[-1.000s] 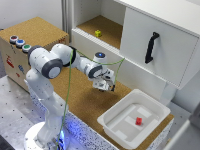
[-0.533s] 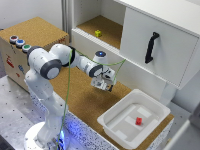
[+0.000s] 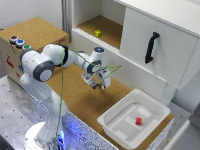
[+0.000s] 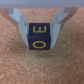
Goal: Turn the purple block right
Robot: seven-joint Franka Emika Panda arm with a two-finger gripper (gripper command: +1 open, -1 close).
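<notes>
The purple block [image 4: 39, 36] is a small dark cube with yellow letters on its faces. It is held above the cork surface, between my fingers in the wrist view. My gripper [image 4: 40, 31] stands low over the cork with one finger [image 4: 22, 22] against each side of the block, shut on it. In the exterior view my gripper [image 3: 100, 83] is above the cork counter in front of the white cabinet, and the block is hidden by the fingers there.
A white bin [image 3: 134, 119] holding a small red cube [image 3: 138, 120] stands at the exterior view's right. A small yellow cube [image 3: 98, 33] sits in the open cabinet shelf. The cabinet door with a black handle [image 3: 151, 47] is behind the gripper.
The gripper has stayed at nearly the same spot over the cork, rising slightly.
</notes>
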